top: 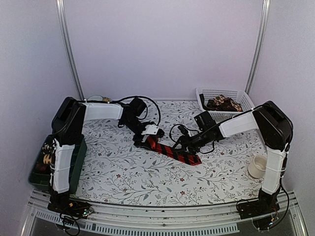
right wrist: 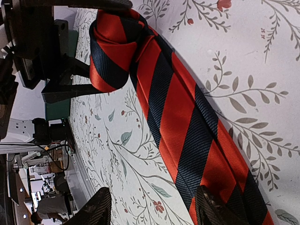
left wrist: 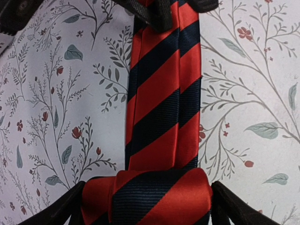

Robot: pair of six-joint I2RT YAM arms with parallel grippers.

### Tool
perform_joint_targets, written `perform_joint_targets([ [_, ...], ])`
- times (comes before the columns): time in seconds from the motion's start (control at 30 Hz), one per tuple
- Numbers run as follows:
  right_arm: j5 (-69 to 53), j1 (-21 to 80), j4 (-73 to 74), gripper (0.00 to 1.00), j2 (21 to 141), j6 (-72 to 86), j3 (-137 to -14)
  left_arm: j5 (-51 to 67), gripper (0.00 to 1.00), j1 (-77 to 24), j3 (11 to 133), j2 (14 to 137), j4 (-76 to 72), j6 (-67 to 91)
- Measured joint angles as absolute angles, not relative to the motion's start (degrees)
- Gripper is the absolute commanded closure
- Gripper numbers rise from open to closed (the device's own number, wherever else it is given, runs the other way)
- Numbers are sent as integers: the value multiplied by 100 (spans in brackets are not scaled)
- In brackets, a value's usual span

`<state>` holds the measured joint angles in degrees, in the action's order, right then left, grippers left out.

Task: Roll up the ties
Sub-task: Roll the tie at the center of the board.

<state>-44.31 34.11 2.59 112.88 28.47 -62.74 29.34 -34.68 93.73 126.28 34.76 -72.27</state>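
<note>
The left gripper (left wrist: 147, 208) is reaching down at lower centre, its fingers (left wrist: 56, 213) flanking the coiled end of the red-and-black striped fabric tie (left wrist: 157, 108); whether it is clamping, I cannot tell. The right gripper (right wrist: 152, 208) is standing spread, one finger overlapping the flat strip.

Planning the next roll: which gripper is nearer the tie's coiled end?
Left: the left gripper straddles the coil; the right gripper sits farther along the flat tie.

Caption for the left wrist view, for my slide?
Red-and-black striped tie, near end coiled between the fingers of the left gripper, flat strip running over floral tablecloth.
</note>
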Motion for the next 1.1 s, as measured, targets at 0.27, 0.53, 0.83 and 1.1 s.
perform_joint_targets([
  [0.27,-4434,3409,257,40,11288,2851,-6274,2956,27,-3489,9522,12733,3627,-7190],
  [0.53,-4464,3409,257,41,11288,2869,-6274,2961,53,-3489,9583,12733,3708,-7161],
  [0.83,-4484,3411,257,41,11288,2888,-6274,2943,0,-3494,9631,12766,3752,-7094],
  [1.1,-4523,3409,257,41,11288,2888,-6340,2906,2,-3503,10125,13113,4086,-7050],
])
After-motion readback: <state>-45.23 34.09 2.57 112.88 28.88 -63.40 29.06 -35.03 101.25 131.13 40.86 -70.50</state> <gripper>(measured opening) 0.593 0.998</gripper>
